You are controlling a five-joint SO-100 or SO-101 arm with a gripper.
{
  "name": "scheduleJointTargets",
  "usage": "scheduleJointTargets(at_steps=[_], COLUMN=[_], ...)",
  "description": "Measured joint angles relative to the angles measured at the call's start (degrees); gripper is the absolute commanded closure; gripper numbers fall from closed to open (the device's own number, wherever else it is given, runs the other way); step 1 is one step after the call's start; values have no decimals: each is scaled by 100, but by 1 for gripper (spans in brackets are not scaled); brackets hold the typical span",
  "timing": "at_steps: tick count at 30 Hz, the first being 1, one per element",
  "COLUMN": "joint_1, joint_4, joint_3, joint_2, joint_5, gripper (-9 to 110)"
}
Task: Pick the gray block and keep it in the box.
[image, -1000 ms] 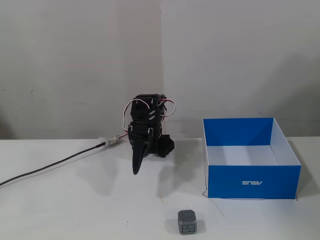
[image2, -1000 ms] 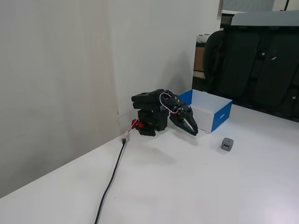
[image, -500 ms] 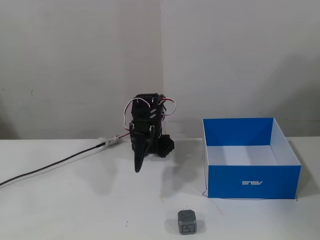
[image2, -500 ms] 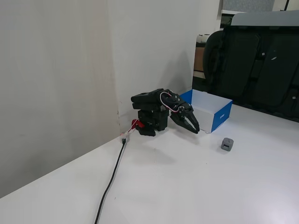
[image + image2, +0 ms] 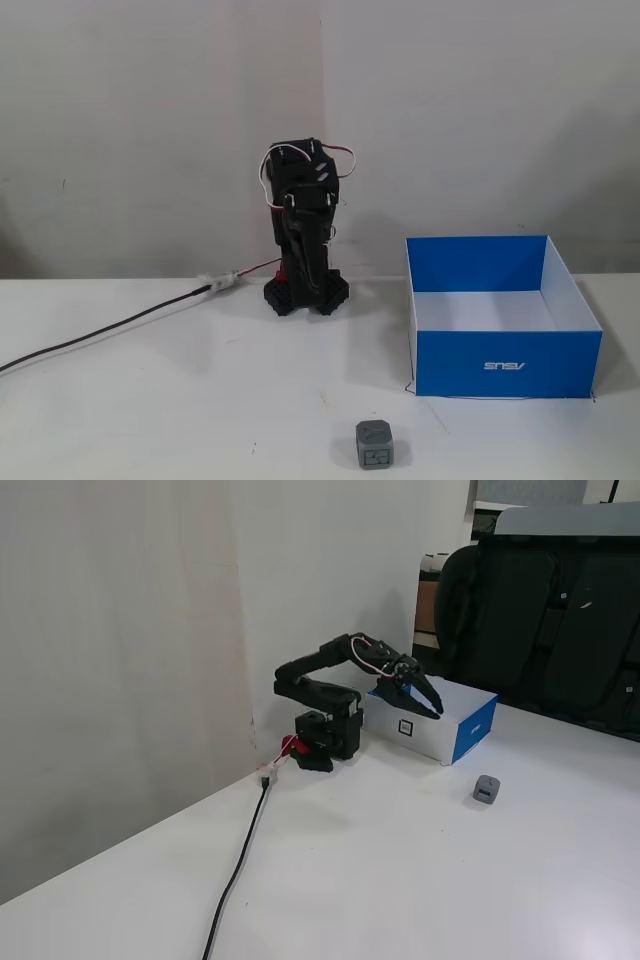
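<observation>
The gray block (image 5: 375, 445) is a small dark cube with line patterns. It sits on the white table near the front edge, apart from everything else; it also shows in the other fixed view (image 5: 487, 789). The box (image 5: 508, 364) is blue outside and white inside, open on top and empty, and stands to the right of the arm (image 5: 478, 728). My gripper (image 5: 436, 711) is raised above the table in front of the arm's base, far from the block. Its jaws look shut with nothing between them. In the front fixed view the gripper (image 5: 304, 265) points toward the camera.
A black cable (image 5: 100, 335) runs left from the arm's base across the table (image 5: 238, 865). A wall stands close behind the arm. Black chairs (image 5: 545, 610) stand beyond the table past the box.
</observation>
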Motion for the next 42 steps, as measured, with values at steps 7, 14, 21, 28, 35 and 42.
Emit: scheduleJointTargets(at_steps=[7, 14, 21, 28, 35, 42], joint_1=[-360, -483, -888, -888, -932, -756], joint_4=[-255, -721, -501, -44, 378, 721], joint_3=[-1230, -1872, -2575, -4219, -5309, -5476], joint_2=[-3041, -5493, -6565, -8420, -9580, -10002], joint_5=[0, 0, 176, 466, 782, 1266], gripper=[97, 80, 74, 72, 70, 68])
